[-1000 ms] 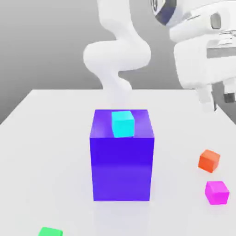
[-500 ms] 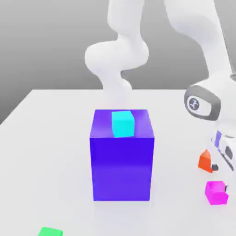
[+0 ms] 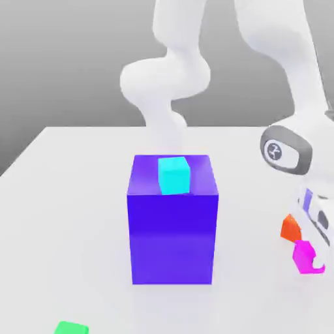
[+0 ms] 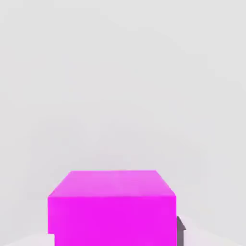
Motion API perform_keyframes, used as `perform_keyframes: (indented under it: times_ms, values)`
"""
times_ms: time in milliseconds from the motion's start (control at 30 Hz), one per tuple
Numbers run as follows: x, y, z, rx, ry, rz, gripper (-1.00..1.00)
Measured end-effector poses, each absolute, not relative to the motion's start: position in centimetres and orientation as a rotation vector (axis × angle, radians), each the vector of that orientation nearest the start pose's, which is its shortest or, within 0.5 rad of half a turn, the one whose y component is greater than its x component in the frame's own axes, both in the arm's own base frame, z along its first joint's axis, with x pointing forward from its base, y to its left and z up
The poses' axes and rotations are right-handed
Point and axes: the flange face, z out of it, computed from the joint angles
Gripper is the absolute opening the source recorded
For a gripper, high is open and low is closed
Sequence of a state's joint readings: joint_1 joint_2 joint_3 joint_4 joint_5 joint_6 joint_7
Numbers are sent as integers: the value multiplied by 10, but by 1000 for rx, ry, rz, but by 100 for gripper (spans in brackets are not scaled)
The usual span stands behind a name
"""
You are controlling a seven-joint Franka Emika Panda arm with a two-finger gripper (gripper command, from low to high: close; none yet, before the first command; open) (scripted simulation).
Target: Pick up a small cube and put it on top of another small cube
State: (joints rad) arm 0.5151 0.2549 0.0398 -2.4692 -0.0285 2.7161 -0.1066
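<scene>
Exterior view, items near to far. Green cube (image 3: 70,328): bottom left edge, on the table (image 3: 59,215). Small cube (image 3: 303,256), magenta-pink: lower right, pinched in the closed gripper (image 3: 309,259), seemingly just off the surface; large in the hand view (image 4: 111,207). Orange cube (image 3: 289,227): just behind it, partly hidden by the hand. Blue-violet block (image 3: 172,228): centre, carrying the cyan cube (image 3: 173,174). Status: grasp apparently made; lift, carry and stacking remain.
</scene>
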Motion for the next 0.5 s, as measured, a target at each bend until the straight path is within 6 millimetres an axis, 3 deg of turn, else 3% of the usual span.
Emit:
perform_keyframes:
  times_ms: [100,233,400,500]
  values:
    - [459,181,201,-3071,-680,23,-100]
    - [504,82,211,-3137,-229,29,-100]
    - [527,-42,226,-3129,284,21,-100]
    - [533,-116,212,-3086,578,9,-100]
